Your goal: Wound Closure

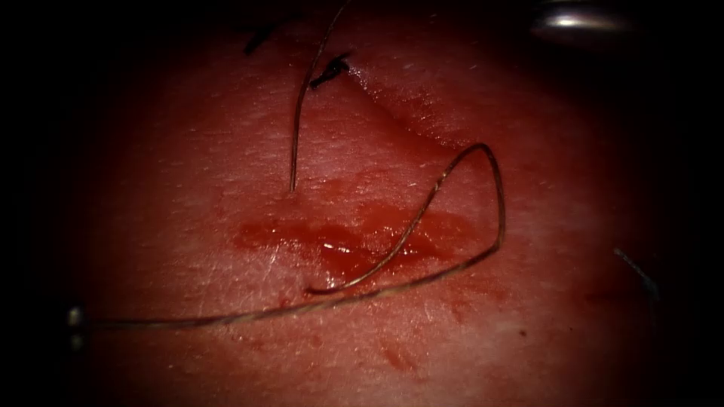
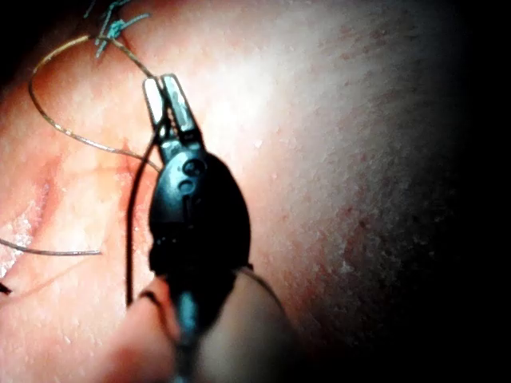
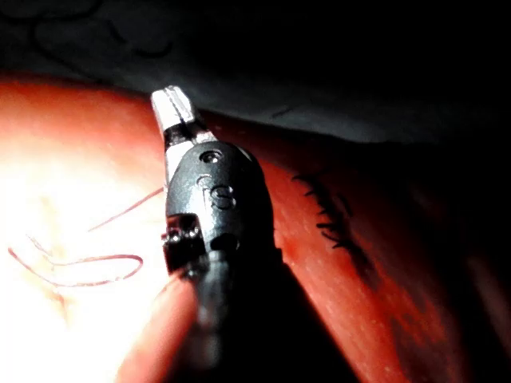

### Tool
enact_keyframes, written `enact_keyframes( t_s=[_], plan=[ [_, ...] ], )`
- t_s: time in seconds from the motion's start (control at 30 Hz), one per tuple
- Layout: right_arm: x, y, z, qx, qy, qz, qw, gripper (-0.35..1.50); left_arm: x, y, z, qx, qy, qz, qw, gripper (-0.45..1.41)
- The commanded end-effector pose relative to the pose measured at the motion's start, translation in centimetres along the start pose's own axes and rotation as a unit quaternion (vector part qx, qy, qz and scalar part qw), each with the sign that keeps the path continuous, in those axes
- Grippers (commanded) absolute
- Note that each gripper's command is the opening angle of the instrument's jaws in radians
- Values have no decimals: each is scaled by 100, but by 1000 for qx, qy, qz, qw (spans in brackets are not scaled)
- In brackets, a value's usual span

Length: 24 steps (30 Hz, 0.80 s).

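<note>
The cut (image 1: 407,120) runs as a furrow down the tissue (image 1: 188,188) towards a pool of red fluid (image 1: 347,249). A knotted stitch (image 1: 330,70) with short dark ends sits at its upper end, so one stitch looks finished; the furrow below it lies unstitched, so most of the closure seems left. Loose thread (image 1: 494,196) loops over the fluid and trails away to the left, while another strand (image 1: 298,120) enters the tissue left of the cut. I cannot make out the needle. In its wrist view, the left tool (image 2: 169,100) hovers over the tissue with jaws together, holding the thread. The right tool (image 3: 177,108) has its jaws closed and empty, off the tissue's edge.
</note>
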Motion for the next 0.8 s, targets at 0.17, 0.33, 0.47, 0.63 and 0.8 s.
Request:
enact_keyframes(
  t_s=[0.17, 0.33, 0.47, 0.63, 0.8],
  plan=[
    [-60, -11, 61, 52, -42, -39, 997, -35, -10, 13, 16, 21, -29, -3, 999, -45],
    [-110, -69, 109, 104, -51, -17, 993, -35, -20, 42, 16, -7, -74, -3, 997, -45],
    [-143, -93, 128, 115, -52, -9, 992, -35, -22, 56, 9, -22, -100, -5, 995, -45],
    [-170, -123, 154, 131, -46, -4, 990, -35, -17, 76, 3, -49, -135, -5, 990, -45],
    [-169, -128, 166, 132, -16, 8, 991, -35, 4, 102, 0, -121, -114, 15, 986, -45]
  ],
)
